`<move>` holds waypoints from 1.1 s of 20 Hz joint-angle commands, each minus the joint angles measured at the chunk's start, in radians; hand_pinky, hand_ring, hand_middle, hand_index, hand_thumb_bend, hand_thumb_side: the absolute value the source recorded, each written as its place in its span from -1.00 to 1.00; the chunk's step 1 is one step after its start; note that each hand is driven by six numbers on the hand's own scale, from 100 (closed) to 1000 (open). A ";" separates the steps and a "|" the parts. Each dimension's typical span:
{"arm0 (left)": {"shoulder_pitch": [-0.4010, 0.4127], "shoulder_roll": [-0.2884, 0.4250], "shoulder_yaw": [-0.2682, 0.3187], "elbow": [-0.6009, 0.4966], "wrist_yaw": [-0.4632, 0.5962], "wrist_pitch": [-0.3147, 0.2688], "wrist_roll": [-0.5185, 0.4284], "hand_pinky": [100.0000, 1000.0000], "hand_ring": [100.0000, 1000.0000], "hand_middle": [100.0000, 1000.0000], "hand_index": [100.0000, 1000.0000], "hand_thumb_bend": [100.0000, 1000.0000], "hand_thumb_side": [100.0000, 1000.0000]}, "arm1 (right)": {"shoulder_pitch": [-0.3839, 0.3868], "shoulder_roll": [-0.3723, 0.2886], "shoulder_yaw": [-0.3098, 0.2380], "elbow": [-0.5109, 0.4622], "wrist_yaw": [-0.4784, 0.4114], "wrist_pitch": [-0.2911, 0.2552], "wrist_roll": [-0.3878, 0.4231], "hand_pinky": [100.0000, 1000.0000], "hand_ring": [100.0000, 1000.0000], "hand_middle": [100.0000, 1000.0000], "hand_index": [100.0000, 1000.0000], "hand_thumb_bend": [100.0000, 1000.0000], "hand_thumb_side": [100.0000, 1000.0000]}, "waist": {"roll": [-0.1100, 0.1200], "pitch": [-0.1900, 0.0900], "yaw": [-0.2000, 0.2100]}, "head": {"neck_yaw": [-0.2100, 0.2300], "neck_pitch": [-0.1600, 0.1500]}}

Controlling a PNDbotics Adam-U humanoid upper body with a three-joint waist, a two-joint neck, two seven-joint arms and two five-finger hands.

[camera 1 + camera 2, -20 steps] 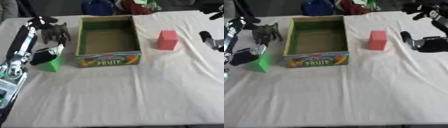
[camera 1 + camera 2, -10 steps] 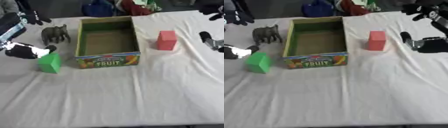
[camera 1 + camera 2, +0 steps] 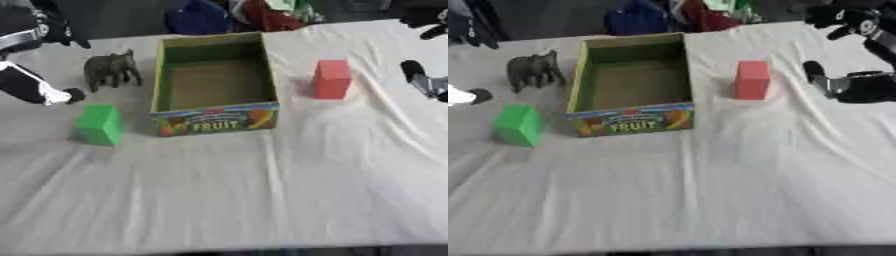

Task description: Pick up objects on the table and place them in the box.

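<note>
An open cardboard fruit box (image 3: pixel 214 112) stands at the middle of the table and nothing shows inside it. A green block (image 3: pixel 99 125) sits to its left, with a grey toy elephant (image 3: pixel 111 70) behind that. A red block (image 3: pixel 752 80) stands upright to the right of the box. My left hand (image 3: pixel 35 86) shows at the left edge, open, one straight finger (image 3: pixel 73 95) reaching toward the elephant and touching nothing. My right hand (image 3: pixel 859 86) hangs at the right edge, open and holding nothing, a little to the right of the red block.
A white cloth (image 3: pixel 262 190) covers the table, wrinkled in front. Blue, red and green things (image 3: pixel 254 12) lie beyond the far edge. A dark part of my right arm (image 3: pixel 846 17) shows at the upper right corner.
My left arm has drawn back from over the green block to the left edge, empty. The blocks, elephant, box and right hand have not moved.
</note>
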 commanded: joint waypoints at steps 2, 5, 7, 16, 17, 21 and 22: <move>-0.038 0.013 -0.009 0.082 -0.069 -0.045 -0.038 0.43 0.48 0.46 0.59 -0.26 -0.70 | -0.009 -0.040 -0.006 0.001 -0.009 -0.002 0.004 0.56 0.76 0.70 0.99 -0.96 -0.57 | -0.003 -0.019 0.000 | -0.004 0.009; -0.046 0.001 -0.018 0.122 -0.099 -0.076 -0.046 0.42 0.48 0.45 0.58 -0.27 -0.71 | -0.008 -0.041 -0.007 0.003 -0.009 -0.002 0.003 0.56 0.76 0.70 0.99 -0.97 -0.57 | -0.004 -0.020 0.000 | -0.005 0.009; -0.048 -0.003 -0.022 0.137 -0.115 -0.092 -0.050 0.42 0.47 0.45 0.58 -0.29 -0.72 | -0.009 -0.041 -0.007 0.004 -0.009 -0.003 0.003 0.56 0.76 0.70 0.99 -0.97 -0.57 | -0.004 -0.020 0.000 | -0.005 0.009; -0.042 -0.020 -0.057 0.179 -0.089 -0.129 -0.056 0.48 0.52 0.50 0.62 -0.10 -0.64 | -0.010 -0.037 -0.006 0.006 -0.008 -0.005 0.005 0.56 0.76 0.70 0.99 -1.00 -0.56 | -0.006 -0.018 -0.001 | 0.002 0.010; -0.041 -0.019 -0.062 0.180 -0.084 -0.131 -0.068 0.49 0.53 0.52 0.63 -0.04 -0.61 | -0.010 -0.037 -0.005 0.006 -0.008 -0.005 0.006 0.56 0.76 0.70 0.99 -1.00 -0.55 | -0.006 -0.018 -0.002 | 0.003 0.010; -0.044 -0.020 -0.073 0.175 -0.101 -0.138 -0.110 0.49 0.55 0.53 0.64 -0.02 -0.61 | -0.010 -0.036 -0.005 0.007 -0.008 -0.006 0.006 0.56 0.76 0.70 0.99 -1.00 -0.55 | -0.005 -0.018 -0.002 | 0.004 0.011; -0.045 -0.023 -0.074 0.175 -0.110 -0.141 -0.113 0.48 0.55 0.53 0.63 -0.05 -0.62 | -0.011 -0.036 -0.005 0.007 -0.008 -0.006 0.007 0.56 0.76 0.70 0.99 -1.00 -0.55 | -0.005 -0.018 -0.003 | 0.004 0.012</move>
